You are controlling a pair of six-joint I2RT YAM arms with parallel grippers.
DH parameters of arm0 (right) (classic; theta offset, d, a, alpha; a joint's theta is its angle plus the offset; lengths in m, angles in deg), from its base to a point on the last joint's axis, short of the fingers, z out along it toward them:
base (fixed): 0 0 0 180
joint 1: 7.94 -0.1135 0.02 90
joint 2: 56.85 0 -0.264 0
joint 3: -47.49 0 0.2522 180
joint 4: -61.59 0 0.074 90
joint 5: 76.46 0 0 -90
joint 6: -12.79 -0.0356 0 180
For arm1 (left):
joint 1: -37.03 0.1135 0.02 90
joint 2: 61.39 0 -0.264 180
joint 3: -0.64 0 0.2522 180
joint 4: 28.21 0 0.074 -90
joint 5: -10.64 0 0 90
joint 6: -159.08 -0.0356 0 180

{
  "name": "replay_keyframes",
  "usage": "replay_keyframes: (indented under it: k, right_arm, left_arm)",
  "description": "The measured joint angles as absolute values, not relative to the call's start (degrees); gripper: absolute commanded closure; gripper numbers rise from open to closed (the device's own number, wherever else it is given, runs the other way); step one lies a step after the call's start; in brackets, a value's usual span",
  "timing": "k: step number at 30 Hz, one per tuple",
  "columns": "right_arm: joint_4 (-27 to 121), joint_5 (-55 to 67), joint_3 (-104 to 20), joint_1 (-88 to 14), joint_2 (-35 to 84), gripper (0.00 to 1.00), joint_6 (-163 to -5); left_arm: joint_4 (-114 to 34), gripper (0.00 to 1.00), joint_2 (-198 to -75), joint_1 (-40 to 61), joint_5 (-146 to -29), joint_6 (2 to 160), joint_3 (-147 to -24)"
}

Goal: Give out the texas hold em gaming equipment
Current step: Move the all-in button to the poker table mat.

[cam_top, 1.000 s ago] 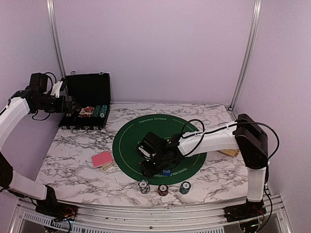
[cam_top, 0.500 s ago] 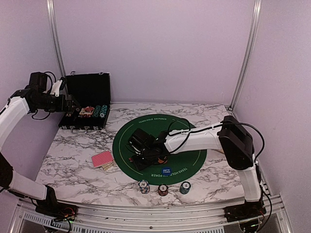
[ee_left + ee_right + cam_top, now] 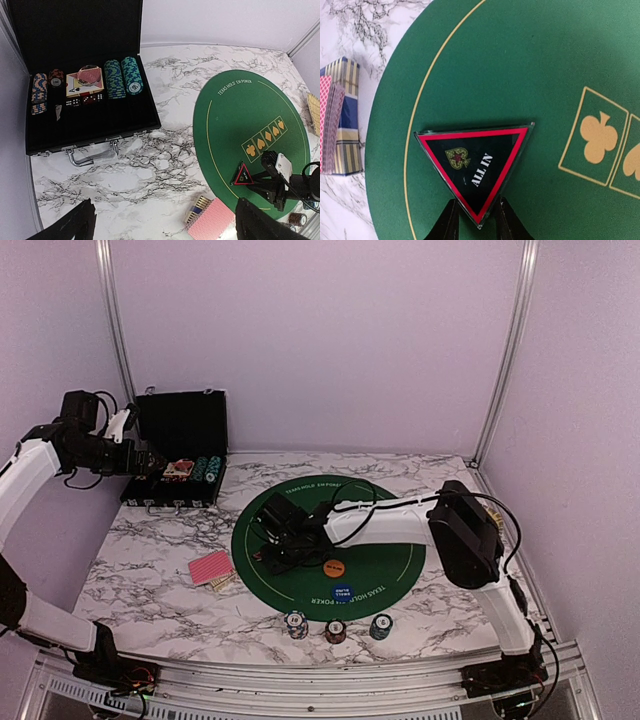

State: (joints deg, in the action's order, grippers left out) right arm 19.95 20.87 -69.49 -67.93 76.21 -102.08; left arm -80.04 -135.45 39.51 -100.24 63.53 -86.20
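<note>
In the right wrist view, a black triangle marker (image 3: 475,165) with a red border and "ALL IN" on it lies over the left part of the green poker mat (image 3: 530,65). My right gripper (image 3: 476,201) is shut on its lower tip, one finger on each side. From the left wrist view the marker (image 3: 243,175) shows just left of that gripper. My left gripper (image 3: 165,225) hangs open and empty above the marble, near the black chip case (image 3: 180,455). Red-backed cards (image 3: 211,568) lie left of the mat. An orange button (image 3: 334,565) and a blue button (image 3: 343,592) sit on the mat.
Three small chip stacks (image 3: 336,631) stand in a row before the mat's near edge. The open case (image 3: 95,130) holds rows of chips (image 3: 122,77), cards and dice. A tan slatted piece (image 3: 314,107) lies at the table's right edge. Metal frame posts stand at the back corners.
My right arm has swung left across the mat, uncovering the orange button, and its fingers have closed in on the triangle marker. The left arm has stayed put.
</note>
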Motion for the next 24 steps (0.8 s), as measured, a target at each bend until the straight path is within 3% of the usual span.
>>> replay_keyframes:
  k: [20, 24]
  right_arm:
    - [19.84, 16.20, -84.09, -65.54, 85.34, 0.68, -99.87]
    - [19.71, 16.09, -85.59, -65.24, 86.00, 0.60, -99.48]
  left_arm:
    - [-81.39, 0.01, -134.42, 39.51, -101.49, 62.00, -86.20]
    - [-81.68, 0.01, -134.42, 39.51, -101.66, 61.92, -86.20]
